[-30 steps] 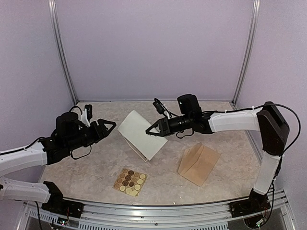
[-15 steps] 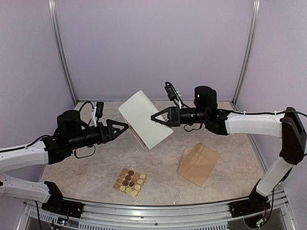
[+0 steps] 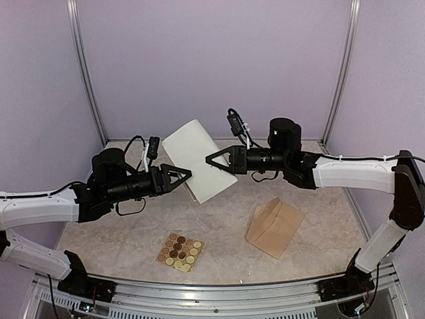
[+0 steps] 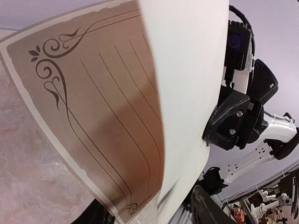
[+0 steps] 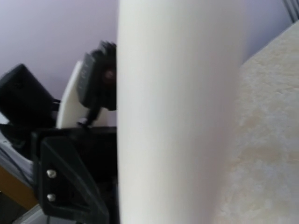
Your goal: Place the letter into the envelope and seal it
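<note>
The letter [image 3: 196, 156] hangs folded in the air above the back of the table, white back outward. Its bordered, ruled face [image 4: 93, 116] shows inside the fold. My right gripper [image 3: 211, 160] is shut on its right edge. In the right wrist view the letter [image 5: 177, 116] fills the middle and hides my own fingers. My left gripper [image 3: 186, 175] is at the letter's lower left edge, open, with the fold between its fingers [image 4: 210, 207], which stand apart from the paper. The tan envelope [image 3: 273, 227] lies on the table at the right front, untouched.
A small tan sheet of round stickers [image 3: 180, 251] lies near the front middle of the marble table [image 3: 119, 232]. Purple walls with metal posts [image 3: 85, 73] close the back and sides. Both arms meet above the table's middle.
The right gripper lifted the letter up and back off the table. The left gripper moved right and slightly up until its jaws straddle the letter's lower left edge.
</note>
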